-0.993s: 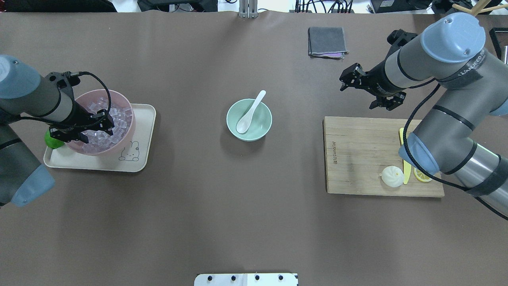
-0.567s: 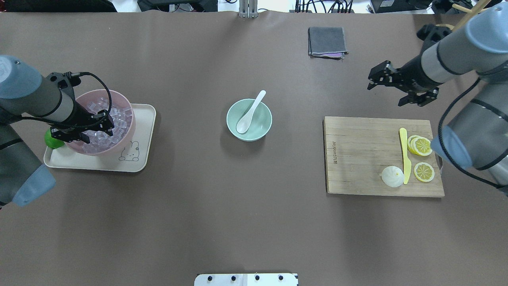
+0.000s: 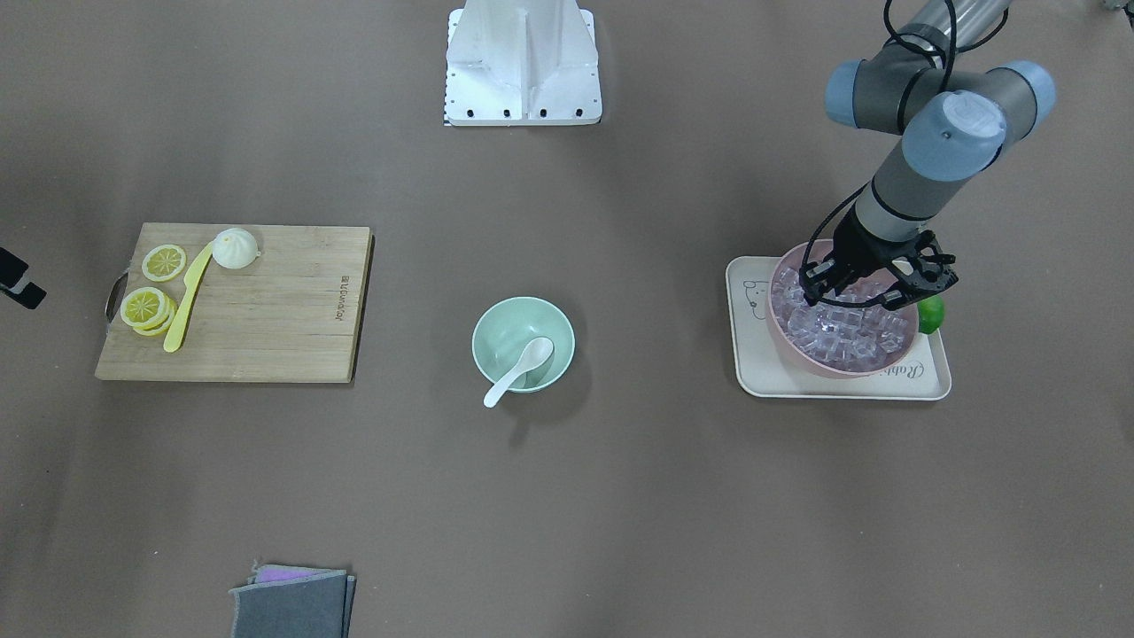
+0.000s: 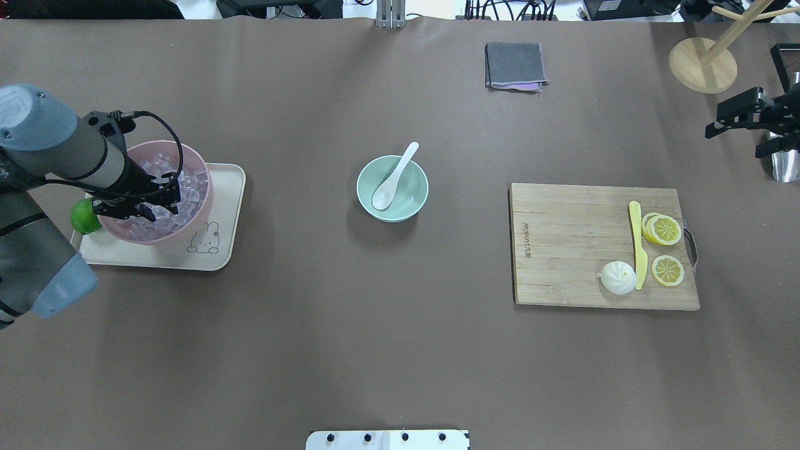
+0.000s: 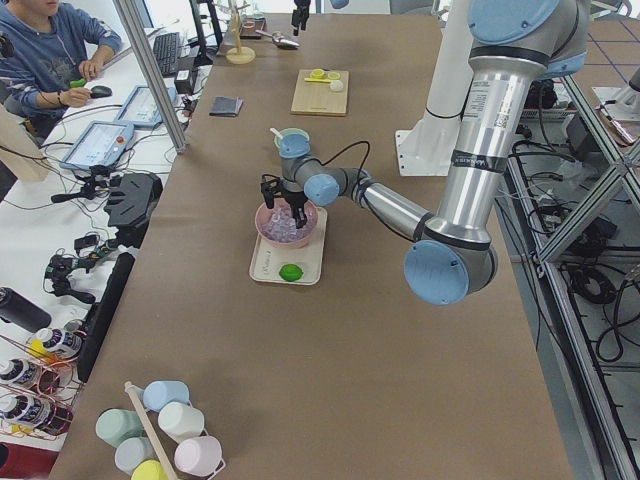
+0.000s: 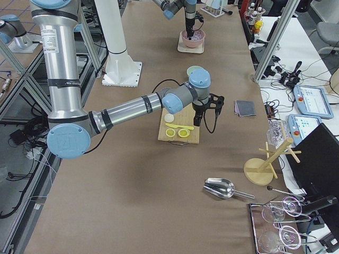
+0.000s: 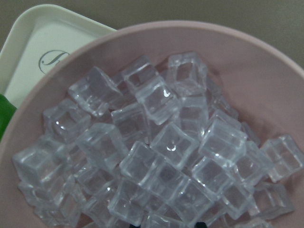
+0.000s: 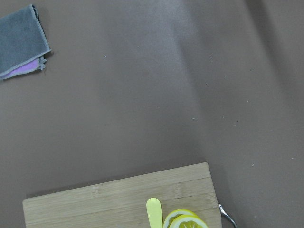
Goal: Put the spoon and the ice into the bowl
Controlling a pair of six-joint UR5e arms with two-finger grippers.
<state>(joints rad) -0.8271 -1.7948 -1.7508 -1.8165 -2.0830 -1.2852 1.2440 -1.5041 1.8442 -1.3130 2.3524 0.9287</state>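
The white spoon [image 4: 390,181] lies in the mint-green bowl [image 4: 415,200] at the table's middle, scoop inside and handle over the far rim. Both also show in the front view, spoon [image 3: 518,370] and bowl [image 3: 496,319]. Clear ice cubes [image 7: 173,142] fill the pink bowl [image 4: 201,209] on the left. My left gripper [image 4: 156,201] is half open and closing, its fingers low among the ice [image 3: 842,332]; I see no cube held. My right gripper [image 4: 740,134] is open and empty at the table's right edge.
The pink bowl stands on a cream tray [image 4: 219,250] with a lime [image 4: 82,215]. A wooden cutting board [image 4: 562,250] holds a yellow knife [image 4: 636,244], lemon slices [image 4: 665,270] and a bun [image 4: 617,277]. A grey cloth [image 4: 514,65] and a wooden stand [image 4: 703,65] are at the back.
My right arm has swung away from above the cutting board to the table's right edge. My left gripper has shifted slightly over the ice in the pink bowl.
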